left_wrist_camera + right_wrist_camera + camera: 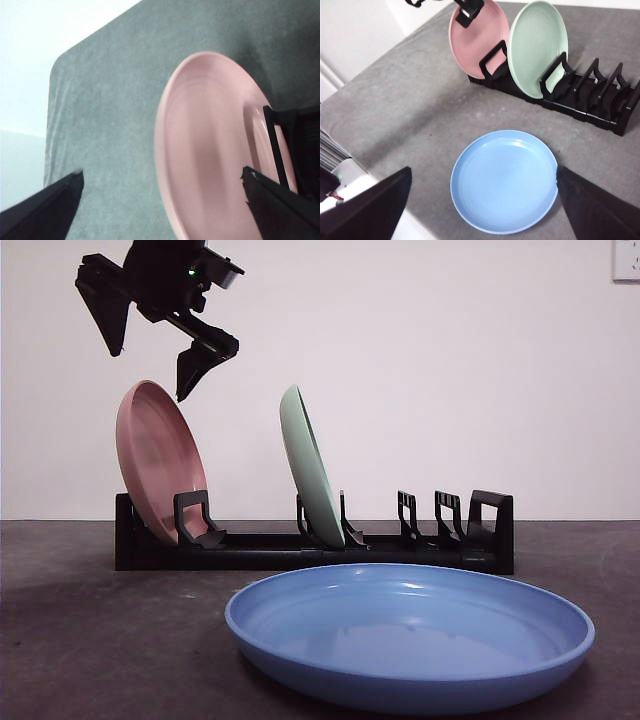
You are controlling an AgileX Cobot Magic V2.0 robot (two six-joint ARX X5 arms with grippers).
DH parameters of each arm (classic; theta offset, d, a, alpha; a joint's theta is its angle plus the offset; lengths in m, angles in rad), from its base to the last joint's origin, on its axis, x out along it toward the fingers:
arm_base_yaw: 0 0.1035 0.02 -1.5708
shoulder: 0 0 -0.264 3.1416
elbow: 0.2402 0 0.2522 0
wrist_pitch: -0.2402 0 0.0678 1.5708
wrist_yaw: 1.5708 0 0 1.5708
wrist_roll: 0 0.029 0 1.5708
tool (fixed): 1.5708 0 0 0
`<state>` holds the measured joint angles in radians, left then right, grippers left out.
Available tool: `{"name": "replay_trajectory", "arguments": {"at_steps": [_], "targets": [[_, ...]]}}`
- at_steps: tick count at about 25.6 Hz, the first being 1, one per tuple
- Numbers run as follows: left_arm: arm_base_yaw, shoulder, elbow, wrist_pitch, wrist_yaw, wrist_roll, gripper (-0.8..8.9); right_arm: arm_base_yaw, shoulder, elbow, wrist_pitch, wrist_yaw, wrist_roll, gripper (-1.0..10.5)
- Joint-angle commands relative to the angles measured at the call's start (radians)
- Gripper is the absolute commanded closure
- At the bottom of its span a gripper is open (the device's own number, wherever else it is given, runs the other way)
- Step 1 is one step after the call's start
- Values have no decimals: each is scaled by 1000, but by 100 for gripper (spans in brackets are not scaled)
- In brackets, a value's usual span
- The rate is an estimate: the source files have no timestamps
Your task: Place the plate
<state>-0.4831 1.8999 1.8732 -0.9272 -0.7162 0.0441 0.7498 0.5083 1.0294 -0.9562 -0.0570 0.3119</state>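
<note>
Standing on edge in the end slot of the black rack point(300, 550) is the pink plate point(158, 460), leaning back a little, with nothing gripping it. Just above its rim hangs the left tool point(150, 335), jaws spread wide and empty; from its own camera the pink plate point(210, 150) fills the gap between the two black tips without touching either. A pale green plate point(312, 468) stands a few slots along the same rack, also tilted, and the remaining slots toward the far end of the rack hold nothing. Nearer, lying flat on the grey bench point(90, 640), is a blue plate point(410, 635), well apart from the rack. The right tool point(482, 200) hovers high over that blue plate point(504, 180), its jaws wide apart and holding nothing, looking down on the rack point(585, 100), the pink plate point(475, 42) and the green one point(537, 47).
</note>
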Motion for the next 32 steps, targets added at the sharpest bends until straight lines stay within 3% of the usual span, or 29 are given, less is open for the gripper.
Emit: {"name": "replay_trajectory", "arguments": {"at_steps": [1,10,13,17,19,25,32], "targets": [[-7,32,34,24,-16,27,416,6,5,17,3,-2,-7,481],[-5,59,34,26,-22,35,456,6,5,17,2,-2,-9,481],[-5,59,33,25,-24,35,546,6,5,17,1,-1,-10,481],[5,60,33,22,-24,34,553,6,5,17,-2,-1,-10,481],[10,60,33,15,-24,34,610,6,5,17,-5,0,-10,481],[26,60,33,4,-24,34,635,6,5,17,-8,2,-10,481],[26,60,33,2,-23,34,730,6,5,17,-8,5,-10,481]]}}
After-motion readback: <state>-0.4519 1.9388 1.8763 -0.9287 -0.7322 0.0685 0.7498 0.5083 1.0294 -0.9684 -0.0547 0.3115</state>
